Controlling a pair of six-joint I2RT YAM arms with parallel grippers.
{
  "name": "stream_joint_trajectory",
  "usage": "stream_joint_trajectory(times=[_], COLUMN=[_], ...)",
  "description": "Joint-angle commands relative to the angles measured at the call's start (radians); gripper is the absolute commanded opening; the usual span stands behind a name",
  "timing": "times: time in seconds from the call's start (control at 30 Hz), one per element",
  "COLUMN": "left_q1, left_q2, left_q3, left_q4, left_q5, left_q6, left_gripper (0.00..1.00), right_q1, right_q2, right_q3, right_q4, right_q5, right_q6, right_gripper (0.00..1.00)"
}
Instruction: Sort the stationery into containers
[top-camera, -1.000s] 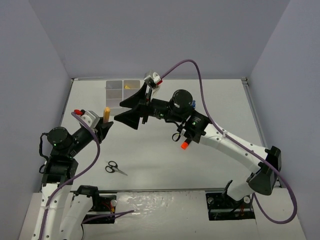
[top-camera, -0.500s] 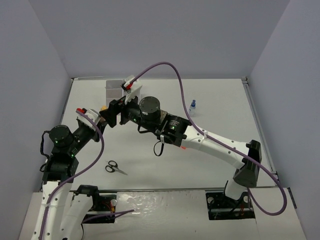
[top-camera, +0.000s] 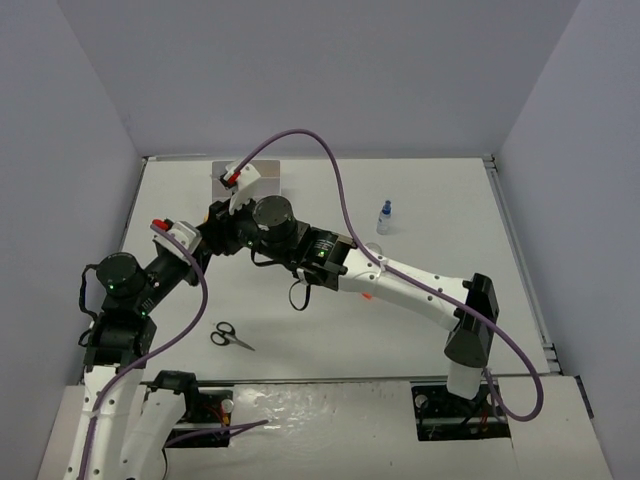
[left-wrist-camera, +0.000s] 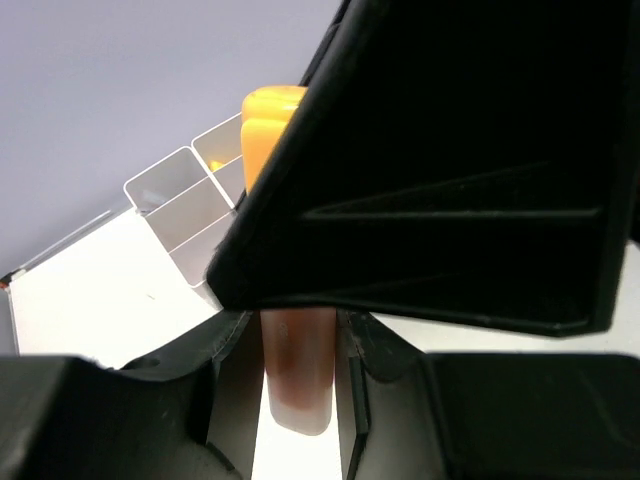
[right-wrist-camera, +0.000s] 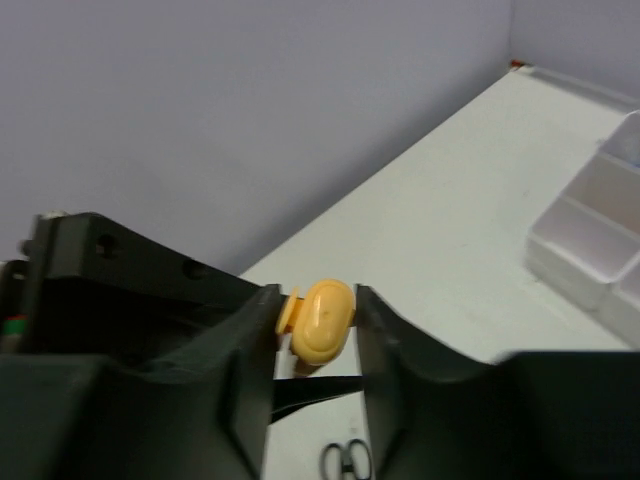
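Note:
An orange-yellow marker (left-wrist-camera: 297, 370) stands upright with my left gripper (left-wrist-camera: 297, 335) shut on its lower barrel. My right gripper (right-wrist-camera: 318, 322) has its fingers pressed on both sides of the marker's yellow cap (right-wrist-camera: 322, 318), so both grippers hold the one marker. In the top view the two grippers meet at the left (top-camera: 210, 235), and the marker is hidden under them. The white containers (left-wrist-camera: 185, 210) stand just beyond, partly covered by the right wrist in the top view (top-camera: 265, 172).
Black-handled scissors (top-camera: 230, 336) lie near the front left, also seen under the right jaws (right-wrist-camera: 345, 460). A small blue-capped bottle (top-camera: 384, 215) stands at the right. The right arm stretches across the middle of the table. A bit of orange (top-camera: 367, 297) shows under it.
The right arm swung left from over the containers to the left gripper, and its wide jaws closed on the marker's cap. The left gripper kept its hold and barely moved.

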Motion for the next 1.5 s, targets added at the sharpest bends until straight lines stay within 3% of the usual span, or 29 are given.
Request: stream_joint_trajectory(times=[0.0,0.07,0.13,0.17,0.23,0.27,0.33,0.37,0.53,0.7,0.83,1.0,1.47], left_q1=[-0.002,-0.003,-0.003,-0.002,-0.002,-0.002,-0.002,-0.003,-0.001,0.000,0.001,0.004,0.024], left_q2=[-0.003,-0.004,-0.009,-0.014,-0.025,-0.031,-0.043,-0.047,-0.070,-0.105,-0.148,-0.177,-0.194], left_q3=[0.046,0.043,0.037,0.031,0.019,0.015,0.009,0.007,-0.023,-0.085,-0.157,-0.225,-0.297], left_q4=[0.091,0.094,0.094,0.093,0.087,0.079,0.062,0.053,0.007,-0.017,-0.002,0.035,0.074], left_q5=[0.005,-0.014,-0.033,-0.042,-0.053,-0.054,-0.058,-0.064,-0.168,-0.321,-0.410,-0.428,-0.449], left_q6=[-0.010,-0.011,-0.005,0.000,0.010,0.015,0.020,0.021,0.027,0.052,0.092,0.098,0.110], left_gripper=[0.00,0.00,0.03,0.17,0.60,0.75,0.93,0.97,0.97,0.97,0.97,0.97,0.97], right_q1=[-0.005,-0.009,-0.015,-0.020,-0.037,-0.052,-0.094,-0.119,-0.270,-0.340,-0.416,-0.485,-0.512], right_q2=[0.012,0.016,0.019,0.020,0.023,0.026,0.036,0.044,0.123,0.273,0.398,0.560,0.652], right_q3=[0.065,0.065,0.067,0.066,0.064,0.064,0.066,0.069,0.122,0.254,0.379,0.568,0.522], right_q4=[0.074,0.074,0.078,0.082,0.088,0.092,0.104,0.110,0.205,0.284,0.355,0.329,0.411], right_q5=[-0.061,-0.074,-0.091,-0.098,-0.113,-0.124,-0.143,-0.151,-0.169,-0.109,-0.107,-0.121,-0.139], right_q6=[0.026,0.034,0.045,0.051,0.060,0.062,0.065,0.068,-0.013,-0.162,-0.127,-0.077,-0.101], right_gripper=[0.21,0.08,0.01,0.00,0.00,0.00,0.00,0.00,0.00,0.00,0.00,0.00,0.00])
